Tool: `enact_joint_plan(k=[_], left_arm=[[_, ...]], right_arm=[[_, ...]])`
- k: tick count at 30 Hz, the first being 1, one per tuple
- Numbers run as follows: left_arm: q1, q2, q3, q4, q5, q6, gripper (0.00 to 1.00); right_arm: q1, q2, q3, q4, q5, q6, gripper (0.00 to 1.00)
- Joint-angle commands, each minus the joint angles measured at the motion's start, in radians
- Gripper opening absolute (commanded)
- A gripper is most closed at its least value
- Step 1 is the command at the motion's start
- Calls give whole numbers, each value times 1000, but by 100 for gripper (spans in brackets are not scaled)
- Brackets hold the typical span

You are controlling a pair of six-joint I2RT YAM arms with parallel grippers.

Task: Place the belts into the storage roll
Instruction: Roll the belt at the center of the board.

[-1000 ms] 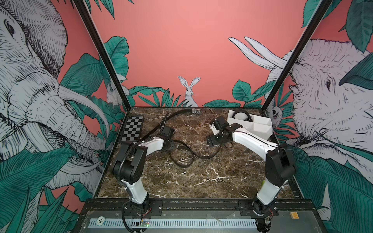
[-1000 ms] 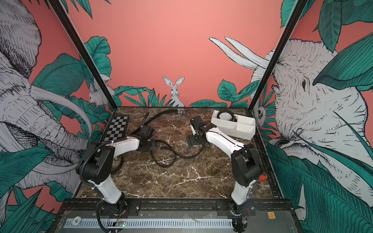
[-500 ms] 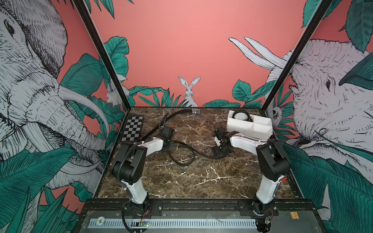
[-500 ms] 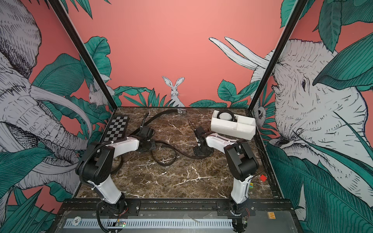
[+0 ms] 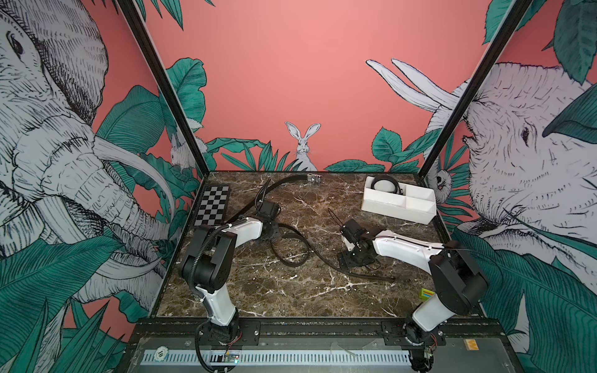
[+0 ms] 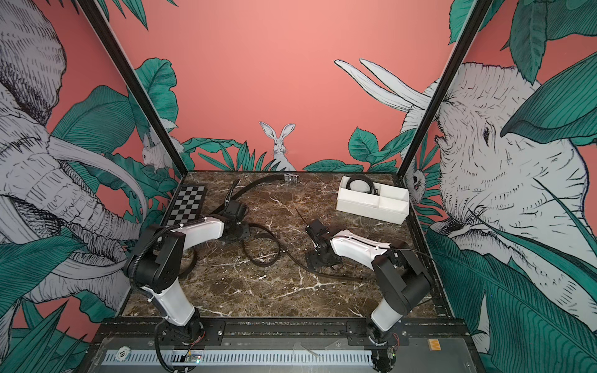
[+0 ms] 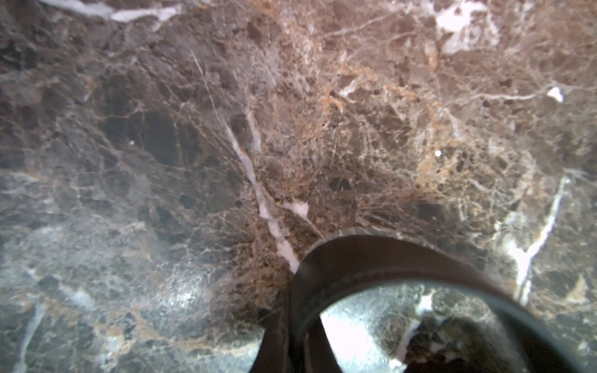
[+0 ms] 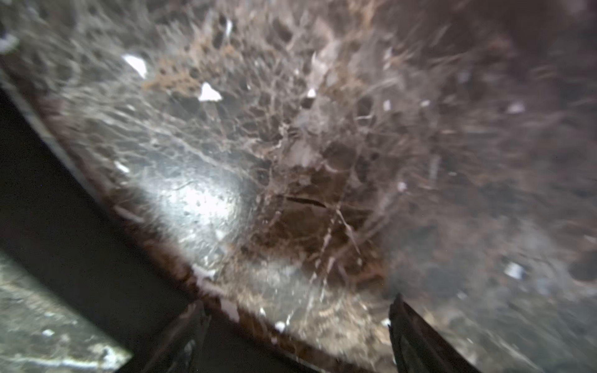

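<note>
On the table (image 5: 290,306), in both top views, the loose belt (image 5: 292,265) loops from the left tool (image 5: 274,230) past the right tool (image 5: 345,262). The tray (image 5: 397,211) sits at the far right, with a coiled belt (image 5: 373,184) already in its end compartment.

At the left wrist, the loose belt (image 7: 371,255) arcs out from under the camera. That tool is closed and seems to pinch it.

At the right wrist, the fingertips (image 8: 408,326) stand wide and empty over the loose belt (image 8: 80,226). We judge we should drop lower, centre it, then close squarely across its width so it cannot twist.
</note>
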Motion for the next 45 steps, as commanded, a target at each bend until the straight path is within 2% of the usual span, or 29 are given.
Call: enact_joint_plan(k=[1,7,11,13,16,19,22,27,30,35,37,39,41,45], left_arm=[[9,99,-50,-113,22,-7,5],[6,120,-4,-124,29,-3,5],[6,147,41,-134,33,1,6],[4,166,62,-139,37,3,5],[3,189,98,-147,45,9,5],[3,210,127,-160,44,15,6],[3,222,136,-162,43,16,6],[2,221,133,-165,42,12,5],[3,219,133,-164,40,12,5],[3,218,134,-164,44,12,5],[3,216,133,-164,43,12,5],[3,214,130,-162,41,14,5],[3,213,125,-159,43,15,5],[3,210,103,-146,53,17,5]], right_arm=[[-17,-75,76,-78,64,-82,91],[-24,-112,88,-33,-56,-248,93],[-20,-60,57,-3,-13,-288,93],[-19,-31,64,-23,-56,-297,91],[20,-97,11,34,-113,-263,94],[67,-164,-36,76,-80,-218,95],[108,-140,-45,39,9,-209,94],[147,-61,-78,10,189,-157,83],[151,-14,-52,-18,241,-120,77],[156,75,-32,6,186,-106,68],[156,114,-26,-9,216,-92,60],[155,147,-10,-29,238,-73,44],[155,154,2,-40,264,-60,32],[145,127,29,-35,279,-77,20]])
